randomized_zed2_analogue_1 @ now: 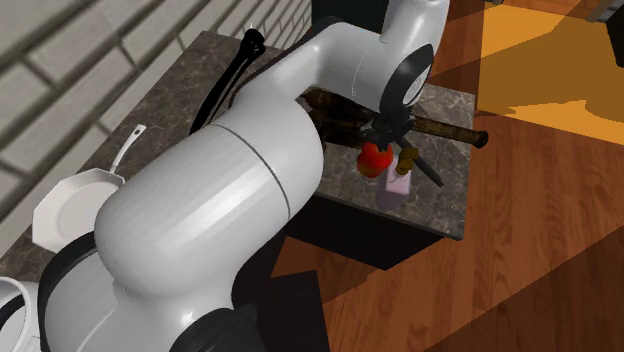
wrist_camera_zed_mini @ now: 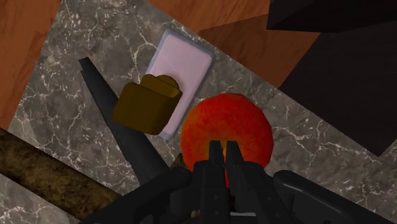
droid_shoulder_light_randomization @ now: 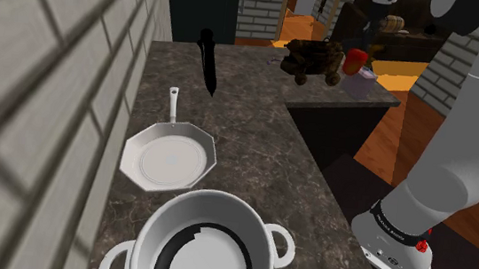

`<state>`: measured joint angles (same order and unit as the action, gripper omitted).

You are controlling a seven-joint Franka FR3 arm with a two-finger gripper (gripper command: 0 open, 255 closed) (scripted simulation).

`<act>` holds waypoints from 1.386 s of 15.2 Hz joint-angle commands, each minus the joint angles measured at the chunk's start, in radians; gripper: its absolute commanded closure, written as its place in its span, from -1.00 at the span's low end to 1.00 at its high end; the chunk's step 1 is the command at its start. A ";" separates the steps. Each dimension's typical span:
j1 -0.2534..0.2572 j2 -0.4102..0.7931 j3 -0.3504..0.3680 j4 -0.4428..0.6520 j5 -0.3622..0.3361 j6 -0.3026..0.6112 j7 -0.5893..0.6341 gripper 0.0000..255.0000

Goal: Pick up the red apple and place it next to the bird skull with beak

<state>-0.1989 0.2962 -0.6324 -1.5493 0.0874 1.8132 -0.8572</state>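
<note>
The red apple [wrist_camera_zed_mini: 226,127] sat on the dark marbled tabletop [wrist_camera_zed_mini: 127,32], near its outer edge where the wooden floor [wrist_camera_zed_mini: 25,38] began. In the wrist view the gripper [wrist_camera_zed_mini: 224,147] hung directly over the fruit. Its jaws were drawn together to a thin slit and clasped nothing, and the apple's skin showed past and around them.

Just beside the apple lay a pale pink flat block [wrist_camera_zed_mini: 188,57], with a brown blocky piece [wrist_camera_zed_mini: 146,105] resting across one end of it. A dark blade-like strip [wrist_camera_zed_mini: 108,105] ran alongside, and a rough brown log [wrist_camera_zed_mini: 51,168] lay just past that.

In the second exterior view the gripper [randomized_zed2_analogue_1: 384,135] stood just above the apple [randomized_zed2_analogue_1: 374,158]. Whether they touched could not be told.

In the shoulder view the apple [droid_shoulder_light_randomization: 354,61] showed at the far end of the tabletop [droid_shoulder_light_randomization: 254,148], beside a brown lumpy mass [droid_shoulder_light_randomization: 311,60]. Well apart from it, close to the grey brick wall [droid_shoulder_light_randomization: 45,94], lay a slim black beaked shape [droid_shoulder_light_randomization: 207,62], knobbed at one end and tapering to a point. Nearer the camera stood a white eight-sided frying pan [droid_shoulder_light_randomization: 139,143] and a white two-handled pot [droid_shoulder_light_randomization: 158,229]. The white arm [droid_shoulder_light_randomization: 457,166] rose at that view's right.
</note>
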 commanded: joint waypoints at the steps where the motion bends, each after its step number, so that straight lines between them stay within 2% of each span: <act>1: -0.002 0.000 -0.001 0.029 0.000 -0.029 0.000 1.00; 14: -0.032 0.028 -0.005 0.234 0.015 -0.209 -0.014 1.00; 21: 0.112 -0.057 0.039 0.132 -0.045 -0.187 0.160 1.00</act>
<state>-0.1026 0.2390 -0.6017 -1.4166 0.0442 1.6274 -0.7228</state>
